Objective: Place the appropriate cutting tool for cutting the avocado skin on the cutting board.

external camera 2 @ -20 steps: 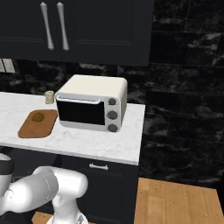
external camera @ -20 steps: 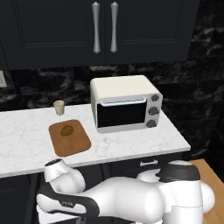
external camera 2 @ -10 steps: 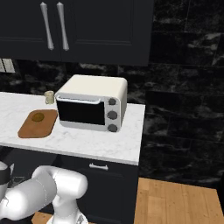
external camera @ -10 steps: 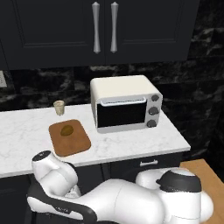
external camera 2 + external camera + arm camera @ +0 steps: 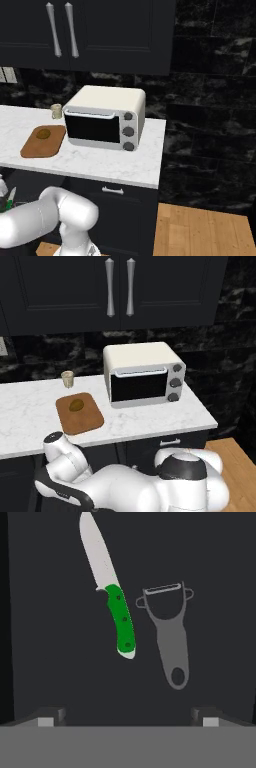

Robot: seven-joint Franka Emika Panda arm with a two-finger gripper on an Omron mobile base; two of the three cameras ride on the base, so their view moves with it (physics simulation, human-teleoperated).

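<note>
Hand [image 5: 128,717] spread wide, holding nothing, hanging over a dark surface, likely a drawer interior low beside the bench. Fingertips [image 5: 50,716] well apart, set for a wide approach. Knife [image 5: 112,594] flat on the dark surface, green handle toward the hand, blade pointing away: handle is the easy grab. Grey peeler [image 5: 170,632] just beside it, not touching; wrong tool for the skin, best left alone. Cutting board [image 5: 80,414] on the white bench [image 5: 160,418], left of the toaster oven [image 5: 142,376]. Avocado [image 5: 76,404] sits on the board's far half, so near half free for the knife. Beige cup [image 5: 67,378] behind the board. Grasp not yet made.
</note>
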